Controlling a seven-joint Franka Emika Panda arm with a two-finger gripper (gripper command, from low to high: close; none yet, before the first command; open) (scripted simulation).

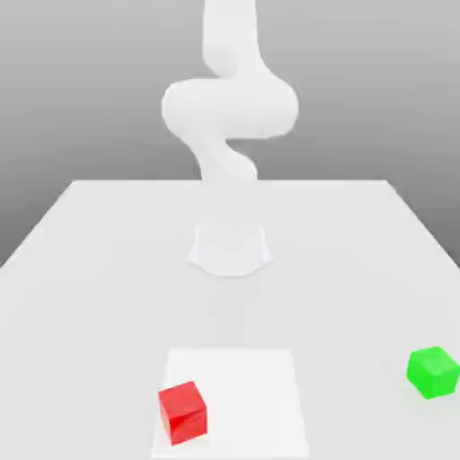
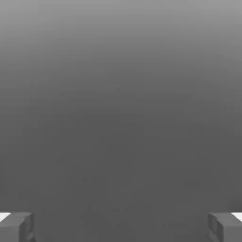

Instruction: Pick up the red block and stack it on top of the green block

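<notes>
Exterior view: red block (image 1: 182, 412) near table (image 1: 90, 269) front edge, green block (image 1: 433, 372) well apart, end effector (image 2: 121, 227) wide

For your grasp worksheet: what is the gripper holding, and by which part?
Nothing. The gripper is open and empty; the small red cube sits untouched on the white table.

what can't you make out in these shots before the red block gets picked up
- Arm, exterior view: its upper part is cut off by the top edge.
- Claw, hand view: open, the fingertips cut off at the frame edge.
- Red block and green block, exterior view: far faces hidden by the blocks themselves.
</notes>
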